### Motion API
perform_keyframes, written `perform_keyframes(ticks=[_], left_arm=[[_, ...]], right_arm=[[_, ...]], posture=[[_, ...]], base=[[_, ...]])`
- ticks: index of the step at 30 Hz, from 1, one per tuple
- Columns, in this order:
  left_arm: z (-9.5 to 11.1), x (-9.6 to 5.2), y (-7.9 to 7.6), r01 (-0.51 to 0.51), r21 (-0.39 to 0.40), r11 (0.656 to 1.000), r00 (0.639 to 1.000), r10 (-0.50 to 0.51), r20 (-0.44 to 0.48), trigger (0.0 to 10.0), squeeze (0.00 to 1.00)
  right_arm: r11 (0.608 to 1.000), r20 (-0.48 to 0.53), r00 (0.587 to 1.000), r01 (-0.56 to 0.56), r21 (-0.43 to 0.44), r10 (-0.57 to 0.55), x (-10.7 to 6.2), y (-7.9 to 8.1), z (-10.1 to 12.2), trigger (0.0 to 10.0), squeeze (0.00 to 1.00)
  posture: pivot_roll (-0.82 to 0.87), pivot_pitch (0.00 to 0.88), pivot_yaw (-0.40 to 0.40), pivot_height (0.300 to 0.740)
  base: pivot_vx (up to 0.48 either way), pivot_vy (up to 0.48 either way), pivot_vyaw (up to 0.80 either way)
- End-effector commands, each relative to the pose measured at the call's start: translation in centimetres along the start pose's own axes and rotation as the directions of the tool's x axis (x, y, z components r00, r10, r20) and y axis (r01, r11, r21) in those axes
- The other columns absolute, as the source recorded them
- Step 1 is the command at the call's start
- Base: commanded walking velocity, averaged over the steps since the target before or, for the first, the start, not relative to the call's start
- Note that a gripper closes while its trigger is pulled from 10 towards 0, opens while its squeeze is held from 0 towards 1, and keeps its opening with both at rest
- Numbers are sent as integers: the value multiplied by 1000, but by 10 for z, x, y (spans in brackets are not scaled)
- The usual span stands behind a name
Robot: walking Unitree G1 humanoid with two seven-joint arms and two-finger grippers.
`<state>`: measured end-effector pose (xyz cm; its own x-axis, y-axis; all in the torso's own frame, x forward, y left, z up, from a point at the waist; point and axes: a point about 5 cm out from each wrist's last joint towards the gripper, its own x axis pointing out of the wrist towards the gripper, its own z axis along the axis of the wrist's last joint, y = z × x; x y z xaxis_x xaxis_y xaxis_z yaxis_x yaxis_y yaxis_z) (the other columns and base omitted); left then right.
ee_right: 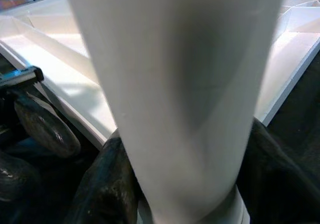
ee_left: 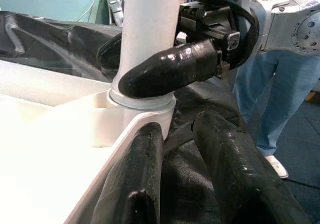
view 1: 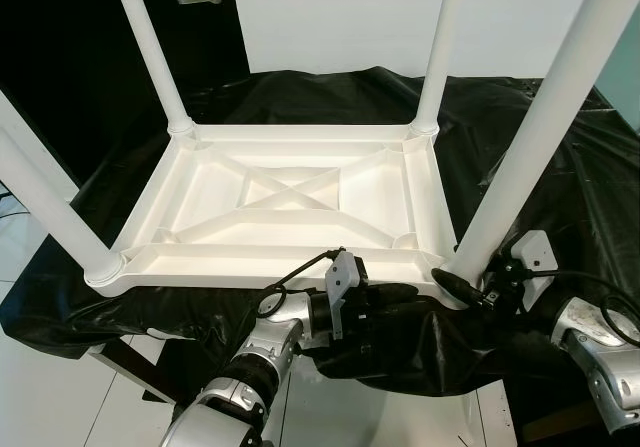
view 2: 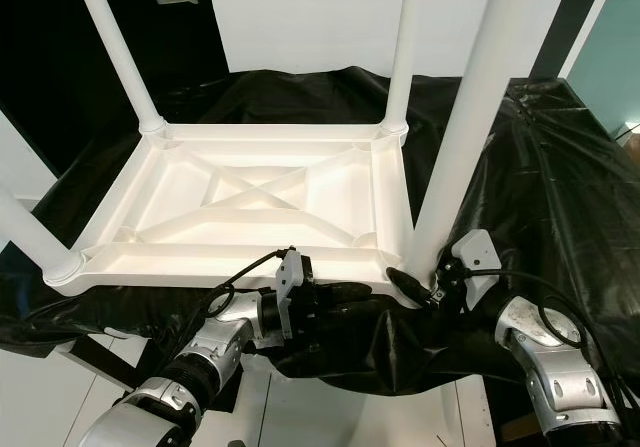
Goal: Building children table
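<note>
Upside-down white children's table (view 1: 290, 202) lies mid-frame on a black sheet (view 1: 560, 177), four legs pointing up.

At the lower right of the frame, the right gripper (view 2: 418, 289) pinches the base of the near-right leg (view 1: 520, 157) where it meets the corner socket. The left gripper (view 1: 415, 297) reaches along the tabletop's near edge toward that same corner, its fingers (ee_left: 135, 184) spread, one against the rim. A person's jeans-clad legs (ee_left: 280, 83) stand beyond the sheet.

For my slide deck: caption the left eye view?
Right claw grips the near-right white plastic leg of the upturned white plastic children's table.
</note>
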<state>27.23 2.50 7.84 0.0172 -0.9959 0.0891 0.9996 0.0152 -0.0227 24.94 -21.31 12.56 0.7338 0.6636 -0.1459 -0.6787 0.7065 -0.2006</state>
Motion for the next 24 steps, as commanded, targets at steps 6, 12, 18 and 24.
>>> perform_keyframes(ticks=[6, 12, 18, 24], left_arm=[[-1, -2, -2, 31, 8, 999, 999, -30, -12, 10000, 0], [-1, 0, -3, 29, 5, 1000, 1000, -29, -8, 10000, 0], [-1, 0, -3, 30, 3, 1000, 1000, -30, -5, 10000, 0], [-2, 0, -3, 33, 1, 999, 999, -33, -8, 10000, 0]], right_arm=[[999, -54, 998, 29, 15, -28, -2, 2, -12, 0, 0], [866, 31, 871, 482, 133, -490, 13, 11, -19, 0, 0], [742, -3, 761, 633, 223, -648, 20, 48, -29, 0, 0], [696, -8, 717, 680, 233, -697, 24, 55, -28, 0, 0]], posture=[[-125, 0, 39, 740], [-129, 0, 35, 740], [-128, 0, 39, 740], [-130, 0, 42, 740]], base=[[0, 0, 0], [0, 0, 0], [0, 0, 0], [0, 0, 0]])
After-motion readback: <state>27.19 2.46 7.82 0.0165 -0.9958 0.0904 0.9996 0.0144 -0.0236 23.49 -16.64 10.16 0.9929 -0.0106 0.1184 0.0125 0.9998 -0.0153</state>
